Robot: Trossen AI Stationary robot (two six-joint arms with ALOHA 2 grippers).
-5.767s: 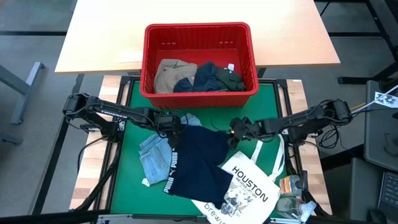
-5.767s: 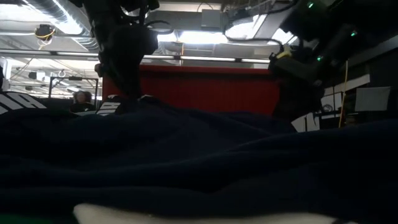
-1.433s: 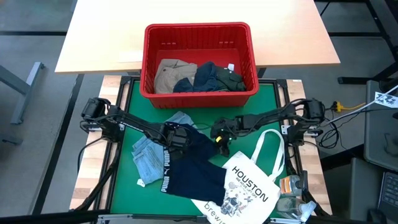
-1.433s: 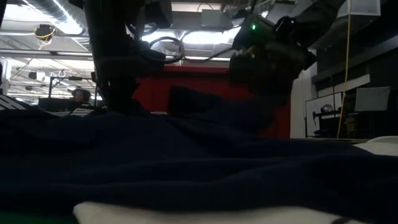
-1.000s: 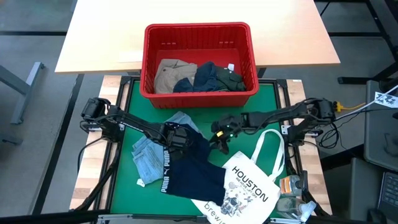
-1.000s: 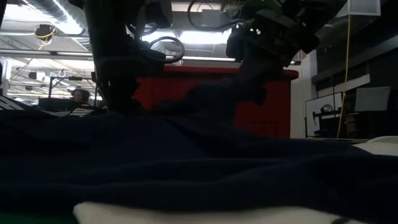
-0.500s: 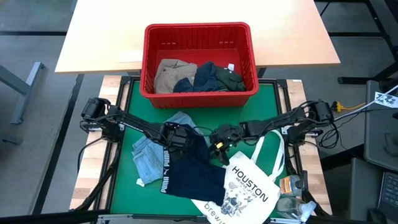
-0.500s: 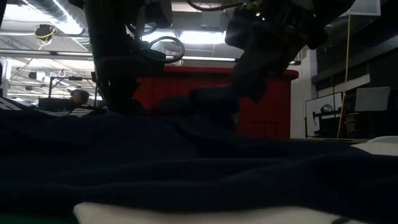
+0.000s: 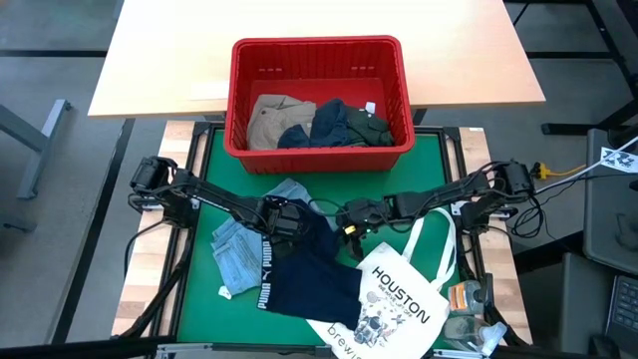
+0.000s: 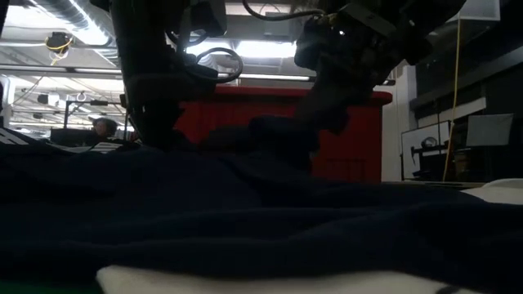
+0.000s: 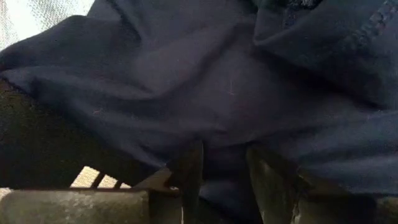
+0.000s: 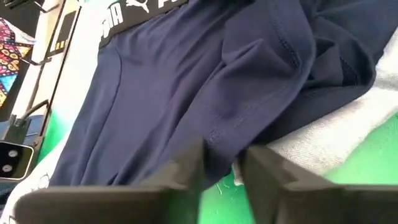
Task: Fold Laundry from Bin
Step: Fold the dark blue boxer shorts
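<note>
- The bin (image 9: 319,95) stands at the far edge of the green tabletop (image 9: 199,299), reaching onto the pale wood surface (image 9: 179,50) behind it; a khaki garment (image 9: 279,118), a blue one and a dark green one (image 9: 361,122) lie heaped inside.
- A navy garment (image 9: 314,269) lies spread across the middle of the green mat, its lettered waistband (image 9: 267,267) along the left side.
- The denim piece (image 9: 239,249) lies partly under the navy garment's left edge, sticking out to the left and toward the bin.
- The white HOUSTON tote (image 9: 394,299) lies partly under the navy garment's near right corner and runs past the mat's near edge.
- The left claw (image 9: 282,219) sits on the navy garment's far left corner, its fingers (image 11: 189,171) part open over the navy cloth.
- The right claw (image 9: 349,221) is at the garment's far right edge beside the tote handles; its fingers (image 12: 186,165) stand slightly apart over the hem, and whether they grip it cannot be told.
- Bare green mat shows between the bin and both claws, and along the near left corner.
</note>
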